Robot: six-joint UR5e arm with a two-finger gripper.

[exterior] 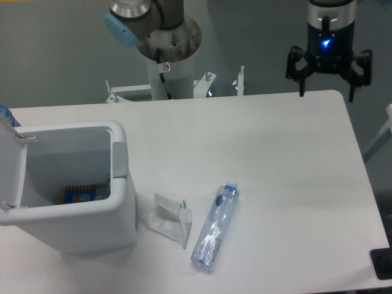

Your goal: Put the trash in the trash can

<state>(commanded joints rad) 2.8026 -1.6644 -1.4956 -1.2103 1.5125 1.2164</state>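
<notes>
The gripper (327, 92) hangs at the far right corner of the table (275, 159), its two dark fingers spread wide apart with nothing between them. A blue light glows on the body above the fingers. The arm's base (166, 55) stands behind the table's far edge, left of the gripper.

The bottle (215, 225) lies on its side well away from the gripper, toward the near edge of the table and left of it. Its blue cap points to the far side, its bottom toward the near edge, and it is slightly slanted. Just left of the bottle, close but apart from it, lies the wrapper (169, 219), white and crumpled, with a green edge on the side nearest the bottle.

The bin (73, 202) stands at the near left of the table, farthest from the gripper, with the wrapper close to its right wall. Its lid (11, 165) is swung open to the left, and a grey latch (119, 158) sits on the right rim. Inside, at the bottom, lies a blue and orange packet (84, 193).
</notes>
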